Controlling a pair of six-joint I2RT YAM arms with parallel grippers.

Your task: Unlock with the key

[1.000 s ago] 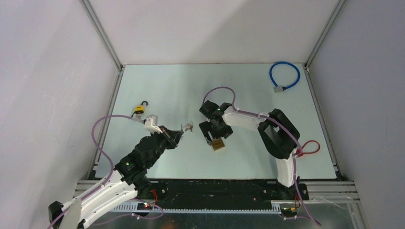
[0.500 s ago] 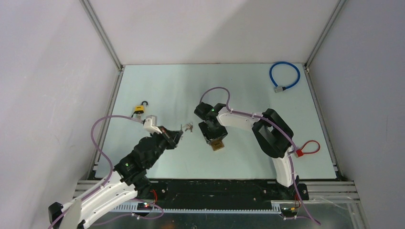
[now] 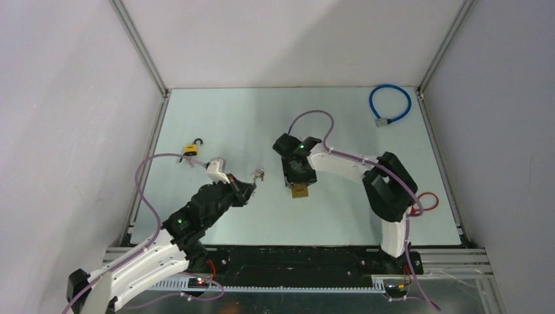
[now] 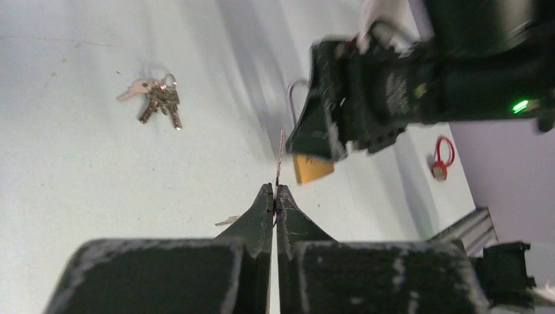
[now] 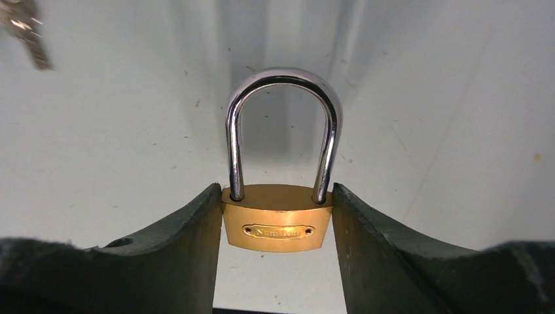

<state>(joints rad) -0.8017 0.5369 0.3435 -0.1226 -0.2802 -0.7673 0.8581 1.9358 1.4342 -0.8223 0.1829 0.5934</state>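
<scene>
surface (image 3: 262, 118): pale, walled on three sides, carrying everything below.
right arm (image 3: 386, 190): reached in from the right toward the middle of the surface.
left arm (image 3: 190, 219): stretched from the near left, its tip pointing at the right tool.
blue cable (image 3: 390, 103): coiled in a loop at the far right corner, well apart from both arms.
red loop (image 3: 429, 203): lay by the right edge, partly behind the right arm.
right tool (image 5: 276, 191): part closed, both fingers pressed against the sides of the brass padlock.
left tool (image 4: 275, 193): clamped fully together on the single key.
brass padlock (image 5: 277, 226): near the middle of the surface, held by its body, shackle seated in both holes and pointing away from the wrist.
yellow padlock (image 3: 191, 150): at the left, beside the left arm's cable.
key bunch (image 4: 157, 101): lay loose on the surface between the two tools.
single key (image 4: 280, 157): seen edge-on as a thin blade, jutting from the left tool toward the brass padlock, apart from it.
</scene>
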